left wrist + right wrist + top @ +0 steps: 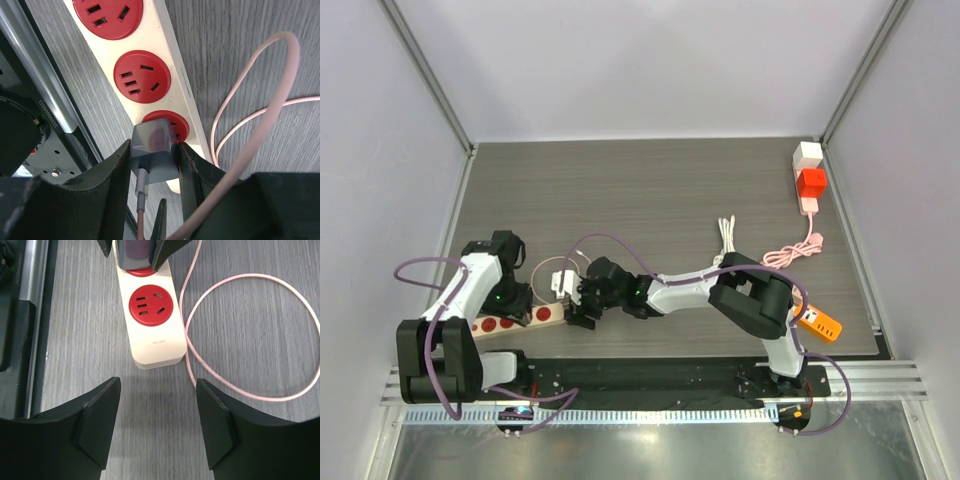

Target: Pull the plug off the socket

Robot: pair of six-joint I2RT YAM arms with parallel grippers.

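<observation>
A white power strip point(172, 75) with red sockets point(142, 76) lies near the table's front left edge point(520, 320). A grey plug point(155, 150) sits in one red socket, second from the strip's end, and its pink cable point(260, 115) loops away over the table. My left gripper point(154, 162) is shut on the plug, one black finger point(112, 172) pressed on each side. My right gripper point(157, 420) is open and holds nothing. It hovers over bare table just past the strip's end point(155, 347). In the right wrist view the plug point(136, 255) shows at the top.
A metal rail point(30, 315) runs along the front edge beside the strip. At the back right stand white and red blocks point(808, 178) with a pink cable point(790, 250). A white cable bundle point(725, 235) lies mid-table. An orange object point(817, 325) lies by the right arm's base.
</observation>
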